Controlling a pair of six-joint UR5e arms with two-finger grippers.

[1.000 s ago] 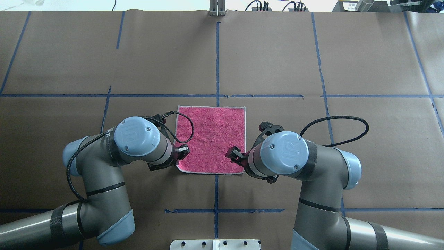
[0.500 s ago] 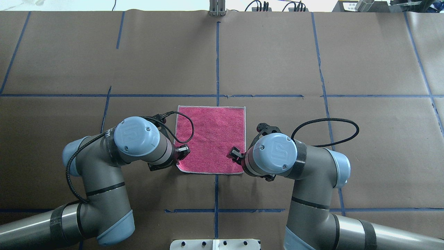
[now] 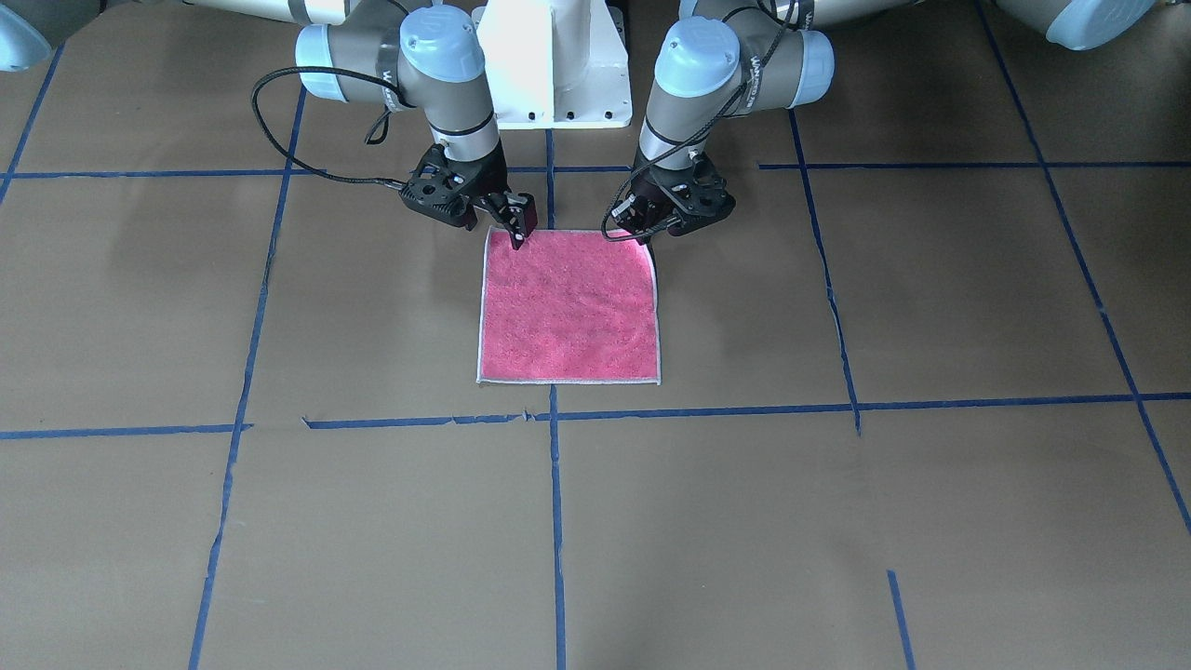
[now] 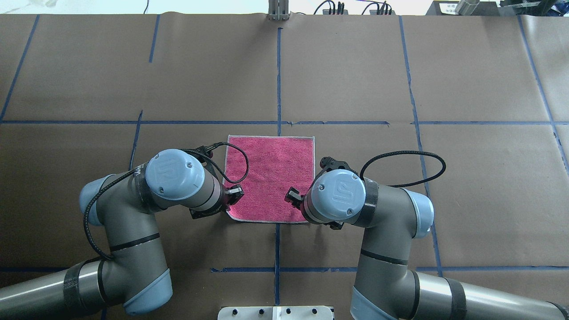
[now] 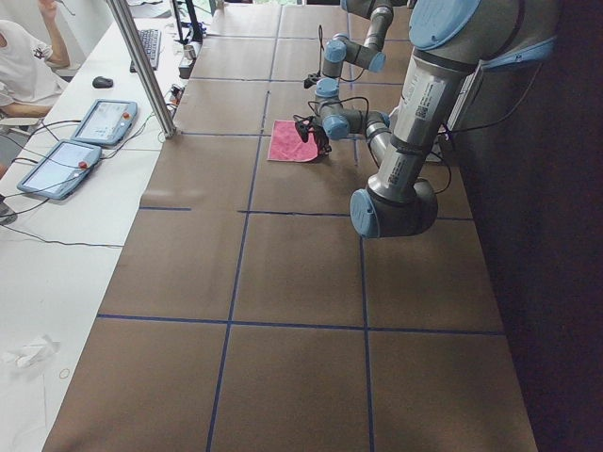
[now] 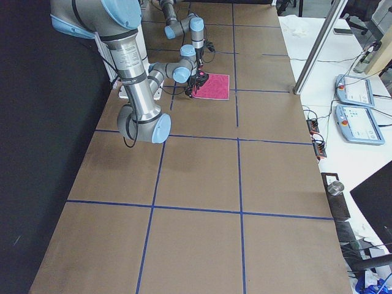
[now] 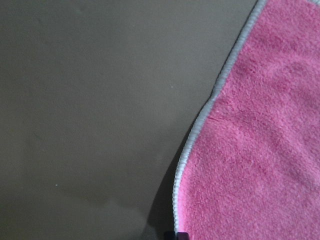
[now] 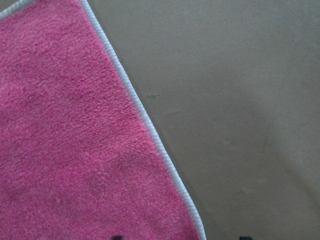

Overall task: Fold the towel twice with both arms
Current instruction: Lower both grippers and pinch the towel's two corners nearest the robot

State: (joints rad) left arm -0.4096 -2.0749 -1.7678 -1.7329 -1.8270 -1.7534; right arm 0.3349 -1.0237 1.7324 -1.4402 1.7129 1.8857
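A small square terry towel (image 4: 271,178), bright pink face up with light grey stitched edging, lies flat on the brown paper-covered table (image 4: 355,80). It sits across the middle blue tape line (image 4: 278,75), just in front of the white boxy pedestal (image 3: 555,65).

The left gripper (image 4: 235,194) is down at the towel's near left corner. In the left wrist view a single dark tip sits right on the grey edging, so the jaws look pinched together on the cloth. That edge casts a shadow on the paper.

The right gripper (image 4: 293,195) is over the near right corner. Its jaws are spread wide. In the right wrist view its two tips are dark specks far apart at the bottom edge, and the towel's edging runs between them.

A black cable (image 4: 242,166) from the left wrist loops over the pink face.

Each light blue joint cap (image 4: 174,174) carries a raised "UR" mark. White lettering on the left arm's dark wrist band starts with "WA", and the rest cannot be read.
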